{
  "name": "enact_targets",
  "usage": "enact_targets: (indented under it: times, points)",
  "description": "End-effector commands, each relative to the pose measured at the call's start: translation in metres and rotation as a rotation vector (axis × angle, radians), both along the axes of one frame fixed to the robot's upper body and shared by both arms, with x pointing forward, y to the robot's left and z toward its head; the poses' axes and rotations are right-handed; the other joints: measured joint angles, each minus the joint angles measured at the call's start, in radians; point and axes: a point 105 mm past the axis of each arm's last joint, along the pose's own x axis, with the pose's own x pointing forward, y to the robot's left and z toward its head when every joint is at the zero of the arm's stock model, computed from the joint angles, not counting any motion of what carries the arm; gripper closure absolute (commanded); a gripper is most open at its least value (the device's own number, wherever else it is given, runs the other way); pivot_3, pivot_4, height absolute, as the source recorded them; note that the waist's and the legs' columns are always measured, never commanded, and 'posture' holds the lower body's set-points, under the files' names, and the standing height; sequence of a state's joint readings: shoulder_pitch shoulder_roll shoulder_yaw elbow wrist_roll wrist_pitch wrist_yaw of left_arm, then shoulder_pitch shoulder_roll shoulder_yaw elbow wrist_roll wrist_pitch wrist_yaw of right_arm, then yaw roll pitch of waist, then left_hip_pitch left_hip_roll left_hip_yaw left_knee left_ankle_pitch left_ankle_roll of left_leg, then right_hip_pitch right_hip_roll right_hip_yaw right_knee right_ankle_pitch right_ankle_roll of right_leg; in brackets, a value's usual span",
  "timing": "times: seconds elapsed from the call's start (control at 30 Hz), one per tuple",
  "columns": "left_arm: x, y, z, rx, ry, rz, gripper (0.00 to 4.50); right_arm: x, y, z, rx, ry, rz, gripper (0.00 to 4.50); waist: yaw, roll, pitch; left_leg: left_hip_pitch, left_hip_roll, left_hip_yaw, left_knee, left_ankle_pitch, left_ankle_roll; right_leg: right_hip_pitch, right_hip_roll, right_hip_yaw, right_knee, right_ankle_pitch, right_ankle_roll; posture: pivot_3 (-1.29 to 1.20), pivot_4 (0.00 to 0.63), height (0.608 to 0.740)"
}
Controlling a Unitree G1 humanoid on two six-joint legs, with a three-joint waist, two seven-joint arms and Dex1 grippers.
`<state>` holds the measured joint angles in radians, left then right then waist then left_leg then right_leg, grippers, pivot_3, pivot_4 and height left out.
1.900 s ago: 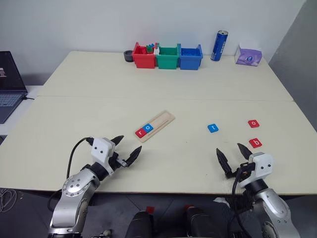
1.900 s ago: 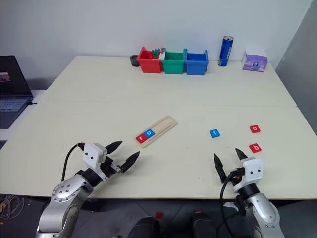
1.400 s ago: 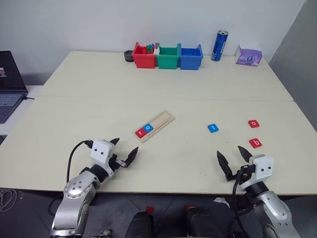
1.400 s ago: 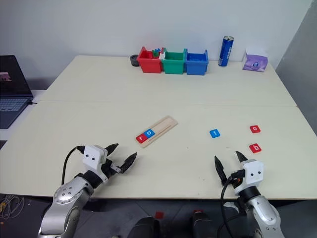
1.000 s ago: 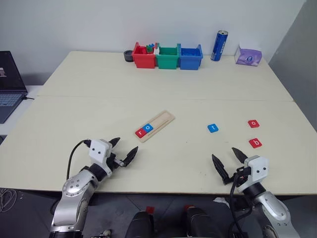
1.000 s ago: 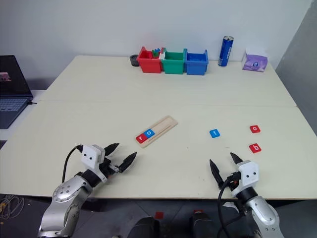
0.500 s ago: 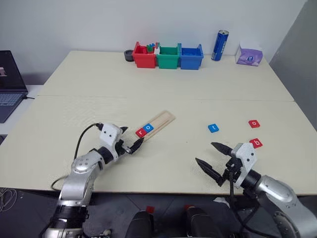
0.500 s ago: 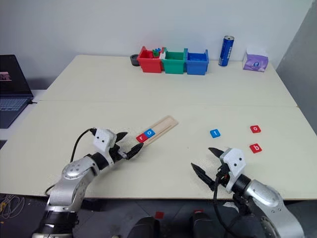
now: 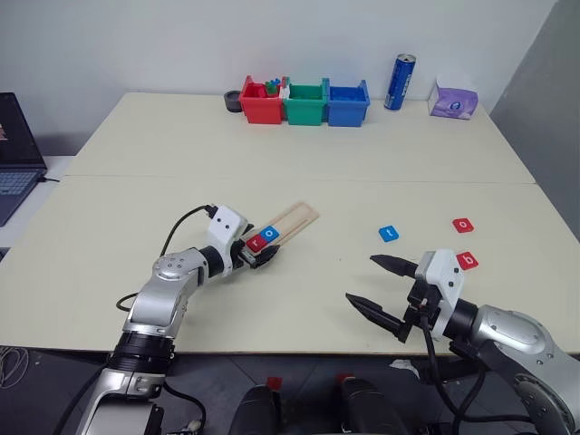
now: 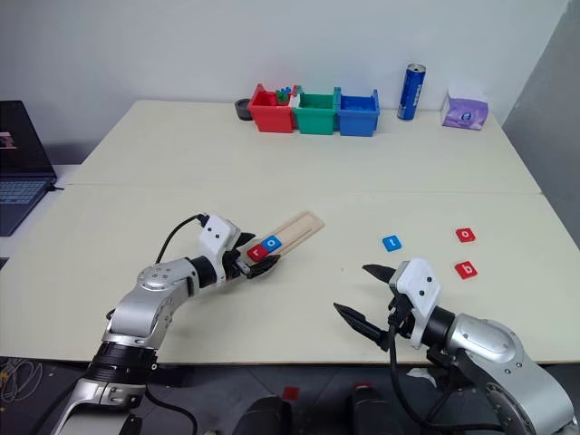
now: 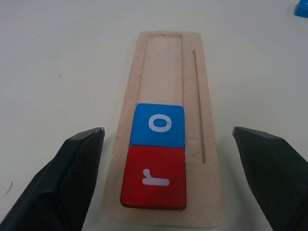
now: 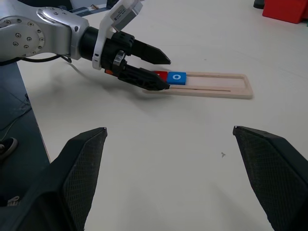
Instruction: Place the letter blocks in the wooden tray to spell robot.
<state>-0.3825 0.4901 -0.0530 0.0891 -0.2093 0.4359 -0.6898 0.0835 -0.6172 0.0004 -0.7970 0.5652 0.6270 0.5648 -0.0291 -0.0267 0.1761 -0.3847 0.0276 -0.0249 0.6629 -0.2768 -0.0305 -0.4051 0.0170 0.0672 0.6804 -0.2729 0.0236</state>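
- Now the wooden tray (image 9: 283,225) lies flat near the middle of the counter (image 9: 299,172), its long axis running diagonally: near end toward the robot's left, far end pointing up and to the right.
- In its groove sit two letter blocks, side by side and touching: the red r tile (image 11: 153,177) at the near end, the blue o tile (image 11: 158,125) next along. The rest of the groove beyond them is bare wood.
- Over to the right, three more tiles lie loose on the counter: the blue t tile (image 9: 389,234), the red o tile (image 9: 463,225) and the red b tile (image 9: 468,261), the b partly behind the right arm's white housing.
- Open counter lies all around the tray, and between it and the loose tiles. The coloured bins (image 9: 304,101), the blue can (image 9: 400,82) and the purple tissue pack (image 9: 454,100) stand well apart along the far edge.
- The left end effector (image 9: 258,253) is at the tray's near end, fingers spread wide to either side of it, holding nothing; actual contact I can't tell.
- The right end effector (image 9: 385,294) hangs above the counter's near edge, fingers wide apart and empty, the b tile just beside it, the tray well off to its left.
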Motion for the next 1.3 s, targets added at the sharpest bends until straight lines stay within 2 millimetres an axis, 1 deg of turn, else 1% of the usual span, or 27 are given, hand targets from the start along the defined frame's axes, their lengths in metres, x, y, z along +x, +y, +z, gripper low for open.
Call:
enact_targets:
  times: [0.03, 0.17, 0.4, 0.67, 0.83, 0.97, 1.1, 1.3]
  points:
    - [-0.001, -0.002, 0.004, 0.034, 0.002, -0.024, 0.0, -0.005, 0.006, 0.018, 0.007, -0.062, 0.036, 0.04, -0.001, 0.0, 0.0, 0.0, 0.0, 0.0, 0.0, 0.0, 0.0, 0.0, 0.0, 0.0, 0.0, 0.0, 0.0, 0.0, 0.15, 0.74]
    - [-0.004, -0.003, 0.0, 0.061, 0.033, -0.039, 0.0, -0.01, 0.01, 0.02, 0.004, -0.064, 0.06, 0.04, 0.0, 0.0, 0.0, 0.0, 0.0, 0.0, 0.0, 0.0, 0.0, 0.0, 0.0, 0.0, 0.0, 0.0, 0.0, 0.0, 0.15, 0.74]
    - [-0.006, -0.002, -0.003, 0.085, 0.058, -0.025, 0.0, -0.015, 0.011, 0.017, 0.012, -0.048, 0.071, 0.04, -0.001, 0.0, 0.0, 0.0, 0.0, 0.0, 0.0, 0.0, 0.0, 0.0, 0.0, 0.0, 0.0, 0.0, 0.0, 0.0, 0.15, 0.74]
    - [-0.005, 0.0, 0.004, 0.011, 0.072, 0.054, 0.0, -0.018, 0.011, 0.014, 0.018, -0.038, 0.076, 0.04, -0.001, 0.0, 0.0, 0.0, 0.0, -0.001, 0.0, 0.0, 0.0, 0.0, 0.0, 0.001, 0.0, 0.0, 0.0, 0.0, 0.15, 0.74]
    - [-0.005, 0.004, 0.002, -0.021, 0.103, 0.085, 0.0, -0.018, 0.011, 0.015, 0.02, -0.042, 0.079, 0.04, -0.001, 0.0, 0.0, 0.0, 0.0, -0.001, 0.0, 0.0, 0.0, 0.0, 0.0, 0.001, 0.0, 0.0, 0.0, 0.0, 0.15, 0.74]
    - [-0.004, 0.008, -0.001, 0.002, 0.105, 0.083, 0.0, -0.017, 0.012, 0.015, 0.023, -0.042, 0.081, 0.04, -0.001, 0.0, 0.0, 0.0, 0.0, -0.001, 0.0, 0.0, 0.0, 0.0, 0.0, 0.001, 0.0, 0.0, 0.0, 0.0, 0.15, 0.74]
    - [-0.004, 0.008, -0.002, 0.034, 0.103, 0.052, 0.0, -0.018, 0.013, 0.014, 0.027, -0.037, 0.084, 0.04, -0.002, 0.0, 0.0, 0.001, 0.0, -0.001, 0.0, 0.0, 0.0, 0.0, 0.0, 0.001, 0.0, 0.0, 0.0, 0.0, 0.15, 0.74]
    - [-0.005, 0.007, -0.01, 0.083, 0.127, 0.03, 0.0, -0.019, 0.015, 0.013, 0.03, -0.033, 0.087, 0.04, -0.001, 0.0, 0.0, 0.001, 0.0, -0.001, 0.0, 0.0, 0.0, 0.0, 0.0, 0.001, 0.0, 0.0, 0.0, 0.0, 0.15, 0.74]
